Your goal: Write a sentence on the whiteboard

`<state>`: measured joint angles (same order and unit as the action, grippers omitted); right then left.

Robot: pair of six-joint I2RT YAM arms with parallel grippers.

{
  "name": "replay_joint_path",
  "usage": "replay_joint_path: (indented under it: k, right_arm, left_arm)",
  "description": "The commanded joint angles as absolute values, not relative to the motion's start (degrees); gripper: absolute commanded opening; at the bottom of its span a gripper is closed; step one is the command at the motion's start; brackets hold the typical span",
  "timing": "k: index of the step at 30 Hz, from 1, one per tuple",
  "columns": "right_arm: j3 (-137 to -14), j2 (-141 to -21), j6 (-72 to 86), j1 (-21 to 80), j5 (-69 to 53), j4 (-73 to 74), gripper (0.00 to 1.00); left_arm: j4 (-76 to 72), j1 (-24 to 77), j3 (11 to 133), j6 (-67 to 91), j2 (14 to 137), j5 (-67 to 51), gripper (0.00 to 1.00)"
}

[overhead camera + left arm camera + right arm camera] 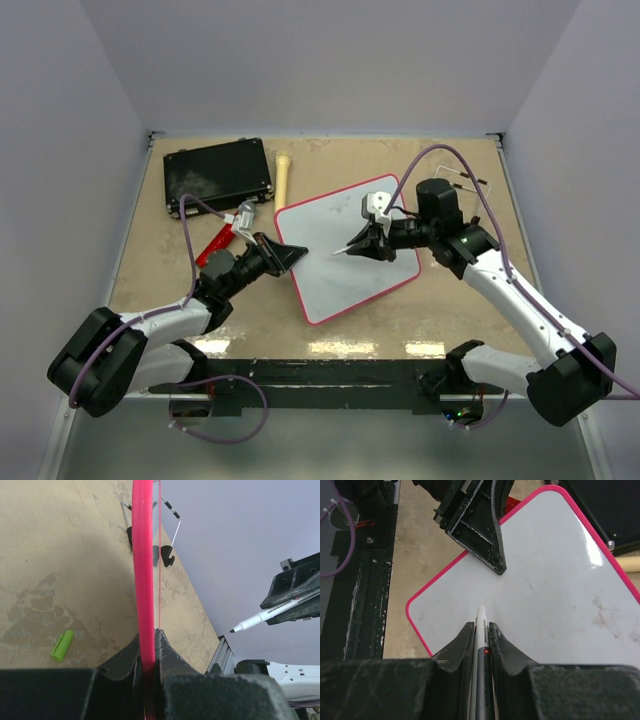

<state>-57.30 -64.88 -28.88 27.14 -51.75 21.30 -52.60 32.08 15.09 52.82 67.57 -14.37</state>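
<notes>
Spreading under both arms, the tan table (450,320) has the whiteboard (345,285) held up above its middle, turned cornerwise, with a black case (218,175) well apart at the far left. The left claw (295,257) is pinched shut on the board's pink left rim. The right claw (365,243) is clamped on a marker (480,630), its tip pointing over the white surface. A small green cap (62,645) lies on the table.

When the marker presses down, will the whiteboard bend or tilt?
Probably stiff: the whiteboard is flat, its pink rim straight. It looks thin, likely light, so it could tilt; the left gripper clamped on its edge should check that. Its glossy face may let the marker slip.
</notes>
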Motion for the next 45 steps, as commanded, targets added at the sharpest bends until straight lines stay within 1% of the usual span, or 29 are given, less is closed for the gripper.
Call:
replay_joint_path:
  k: [1, 12, 15, 19, 22, 28, 45]
  right_arm:
    - [-59.8, -65.7, -27.3, 28.3, -49.0, 18.5, 0.00]
    - [-62.5, -68.1, -25.5, 31.8, -44.6, 16.3, 0.00]
    - [-61.9, -68.9, -24.1, 34.4, -41.0, 14.0, 0.00]
    - [-61.9, -70.1, -21.4, 35.7, -39.0, 9.2, 0.00]
    - [-62.0, -71.2, -19.3, 36.0, -35.1, 5.9, 0.00]
    - [-61.4, -73.0, -15.5, 36.1, -30.9, 1.6, 0.00]
    - [-60.5, -78.0, -12.5, 38.5, -25.3, -2.2, 0.00]
  left_arm:
    - [-59.9, 32.2, 15.1, 50.2, 67.3, -10.8, 0.00]
    - [-60.5, 32.2, 14.9, 51.7, 67.4, -9.1, 0.00]
    - [-60.6, 32.2, 14.9, 51.9, 67.7, -8.9, 0.00]
    - [-61.3, 32.3, 15.0, 52.5, 68.3, -9.1, 0.00]
    - [-61.3, 32.5, 14.9, 52.6, 68.3, -9.1, 0.00]
    - [-61.9, 32.7, 14.7, 53.3, 68.5, -9.0, 0.00]
    - [-62.7, 33.1, 14.4, 53.7, 68.9, -8.7, 0.00]
